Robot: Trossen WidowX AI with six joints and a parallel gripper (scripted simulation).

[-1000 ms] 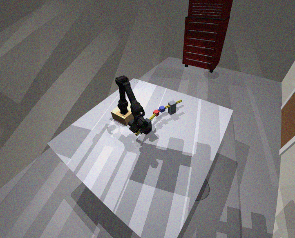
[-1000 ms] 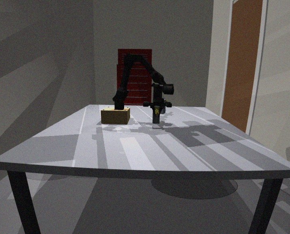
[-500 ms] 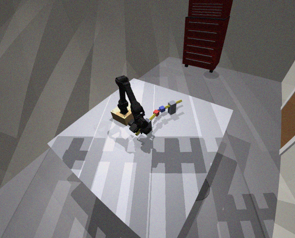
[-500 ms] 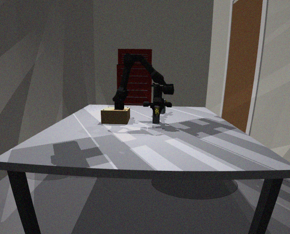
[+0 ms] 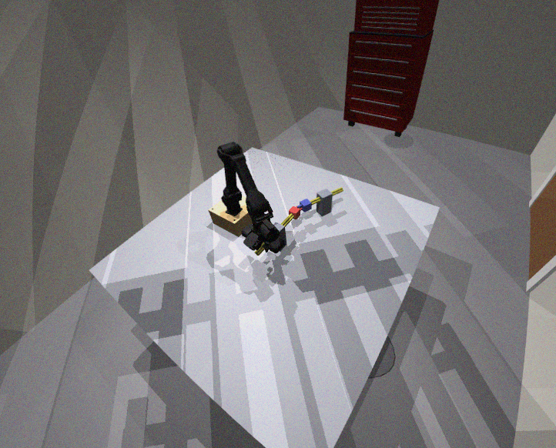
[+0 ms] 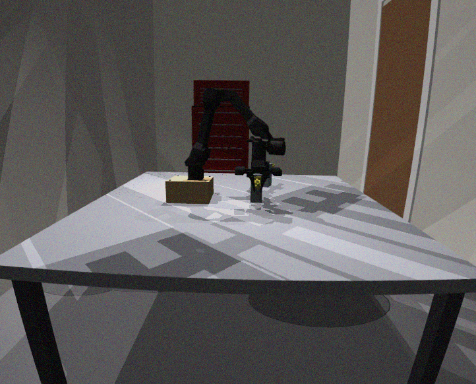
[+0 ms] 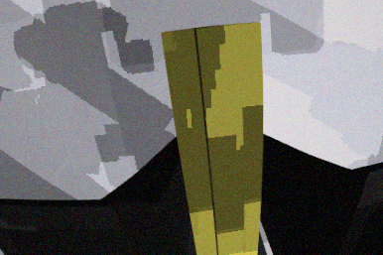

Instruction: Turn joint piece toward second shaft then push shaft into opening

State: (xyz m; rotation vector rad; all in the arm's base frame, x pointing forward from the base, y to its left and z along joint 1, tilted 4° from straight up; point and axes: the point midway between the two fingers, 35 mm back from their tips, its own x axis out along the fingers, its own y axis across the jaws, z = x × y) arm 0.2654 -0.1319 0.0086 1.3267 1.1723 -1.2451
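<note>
My gripper (image 5: 264,247) (image 6: 258,177) (image 7: 212,138) is shut on the near yellow shaft, the second shaft, close to its outer end. This shaft (image 5: 286,220) (image 6: 258,182) (image 7: 235,66) passes through the near dark grey block (image 6: 255,196) and runs up to the red square joint piece (image 5: 294,212). The red piece sits beside the blue piece (image 5: 305,205) on the end of the far yellow shaft (image 5: 337,191), which the far grey block (image 5: 323,205) holds. The shaft meets the red piece in the top view; how deep it sits in the opening is too small to tell. The arm partly hides the near block.
The arm's wooden base box (image 5: 227,220) (image 6: 188,191) stands left of the near block. The table (image 5: 263,386) (image 6: 188,264) carries patchy shadows. A red tool cabinet (image 5: 382,71) (image 6: 221,123) stands on the floor behind the table.
</note>
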